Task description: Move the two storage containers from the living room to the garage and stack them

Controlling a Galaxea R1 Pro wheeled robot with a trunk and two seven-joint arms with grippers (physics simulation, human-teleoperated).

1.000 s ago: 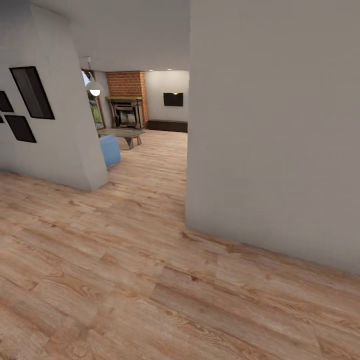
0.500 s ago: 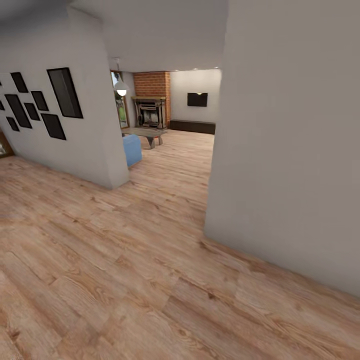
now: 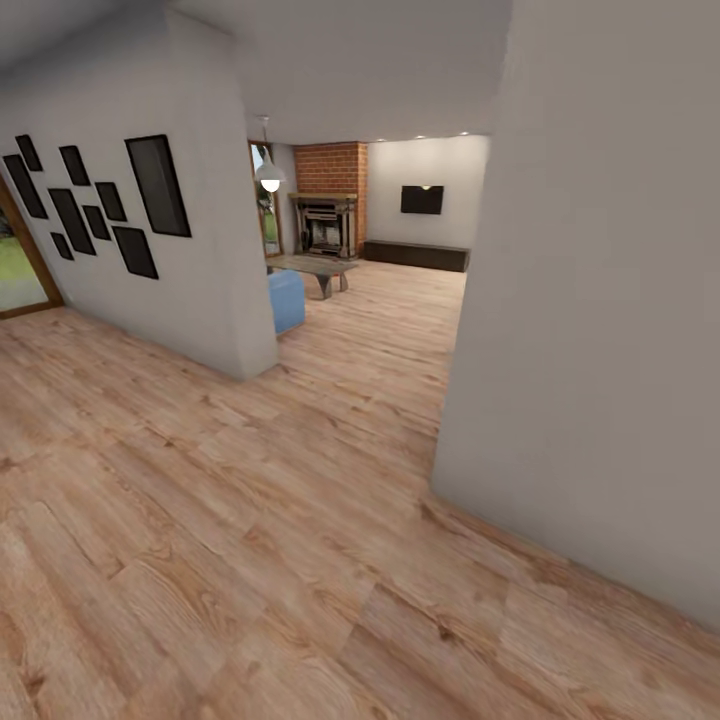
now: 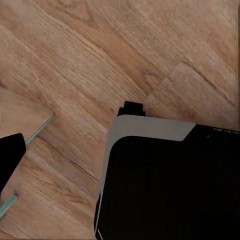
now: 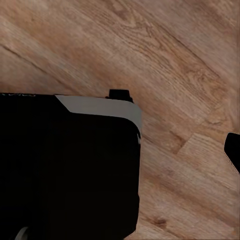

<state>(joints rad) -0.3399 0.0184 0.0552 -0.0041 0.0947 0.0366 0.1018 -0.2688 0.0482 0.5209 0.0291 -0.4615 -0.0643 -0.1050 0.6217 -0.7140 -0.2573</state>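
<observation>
The two storage containers are out of view, and so is the garage. Ahead, through a wide opening, lies the living room with its brick fireplace (image 3: 330,195), black wall TV (image 3: 422,199), blue sofa end (image 3: 286,300) and low table (image 3: 315,268). Light wood plank floor (image 3: 250,520) runs from me into that room. In the left wrist view a dark finger (image 4: 10,155) pokes in at the picture's edge over the planks. A similar dark tip (image 5: 233,149) sits at the edge of the right wrist view. Nothing is held between them.
A grey wall corner (image 3: 600,300) stands close on my right. On the left, a wall (image 3: 215,290) hung with several black frames ends at a corner by the sofa, with a glass door (image 3: 20,260) at far left. My dark base (image 4: 170,185) (image 5: 65,165) shows in both wrist views.
The whole head picture has slid to the right, so the camera has turned left. More of the framed wall and the glass door have come into view.
</observation>
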